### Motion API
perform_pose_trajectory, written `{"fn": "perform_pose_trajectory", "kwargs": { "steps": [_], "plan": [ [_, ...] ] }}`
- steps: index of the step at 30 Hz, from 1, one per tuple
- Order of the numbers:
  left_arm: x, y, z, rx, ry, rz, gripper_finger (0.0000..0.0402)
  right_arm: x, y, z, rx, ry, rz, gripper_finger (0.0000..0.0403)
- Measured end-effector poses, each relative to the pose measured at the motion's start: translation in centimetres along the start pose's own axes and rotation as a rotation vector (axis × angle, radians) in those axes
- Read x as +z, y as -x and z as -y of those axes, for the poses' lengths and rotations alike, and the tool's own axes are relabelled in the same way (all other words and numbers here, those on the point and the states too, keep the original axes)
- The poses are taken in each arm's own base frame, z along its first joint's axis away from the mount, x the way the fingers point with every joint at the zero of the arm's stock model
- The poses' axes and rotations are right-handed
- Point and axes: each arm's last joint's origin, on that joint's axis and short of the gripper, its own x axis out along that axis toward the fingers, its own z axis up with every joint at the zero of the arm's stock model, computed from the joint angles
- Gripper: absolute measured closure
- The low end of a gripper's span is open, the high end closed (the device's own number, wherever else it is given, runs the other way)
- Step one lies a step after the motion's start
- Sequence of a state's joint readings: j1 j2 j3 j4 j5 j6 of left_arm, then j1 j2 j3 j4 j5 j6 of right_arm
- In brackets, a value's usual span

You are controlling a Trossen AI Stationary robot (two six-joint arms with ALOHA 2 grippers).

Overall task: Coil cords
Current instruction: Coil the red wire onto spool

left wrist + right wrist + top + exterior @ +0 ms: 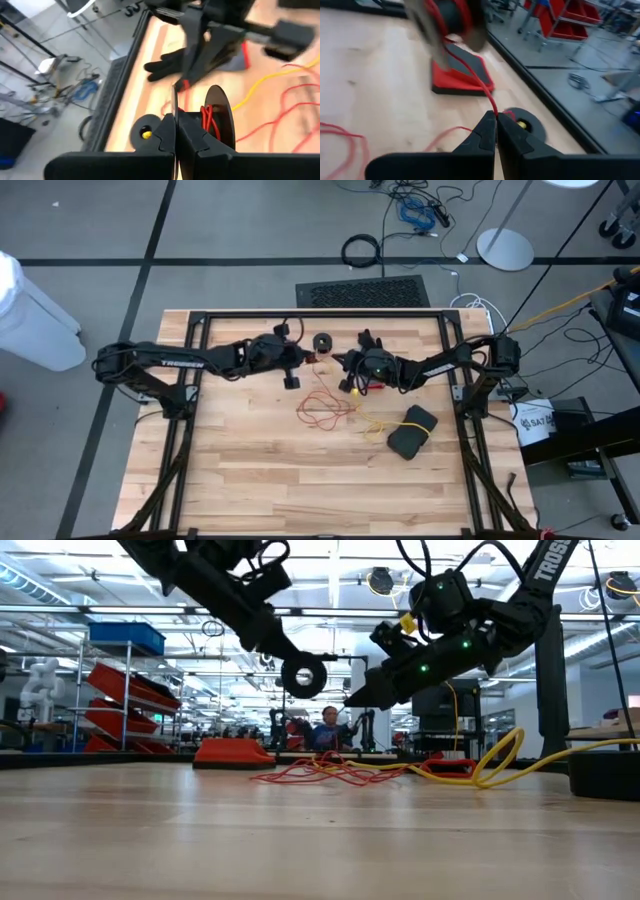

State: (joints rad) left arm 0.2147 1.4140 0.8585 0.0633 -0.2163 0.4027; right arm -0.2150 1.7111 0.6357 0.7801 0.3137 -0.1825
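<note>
The left arm reaches across the table's far side, its left gripper (176, 131) raised with fingers pinched on the rim of a black reel (303, 674) wound with red cord (470, 65). Facing it, the right arm stretches inward; the right gripper (496, 131) is clamped on the red cord just short of that reel. Loose red and yellow cord (375, 423) lies tangled mid-table. A second reel (322, 341) sits near the far edge. A black glove (412, 431) lies farther right. Fast motion blurs the wrist views.
</note>
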Motion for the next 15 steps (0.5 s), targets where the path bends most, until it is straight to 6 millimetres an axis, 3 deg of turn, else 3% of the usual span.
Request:
{"fn": "perform_pose_trajectory", "kwargs": {
  "steps": [15],
  "plan": [
    [-0.4, -3.7, 1.7, 0.180, -0.192, -0.004, 0.0401, 0.9, 0.0, -0.1, 0.091, -0.100, 0.092, 0.0403]
  ]
}}
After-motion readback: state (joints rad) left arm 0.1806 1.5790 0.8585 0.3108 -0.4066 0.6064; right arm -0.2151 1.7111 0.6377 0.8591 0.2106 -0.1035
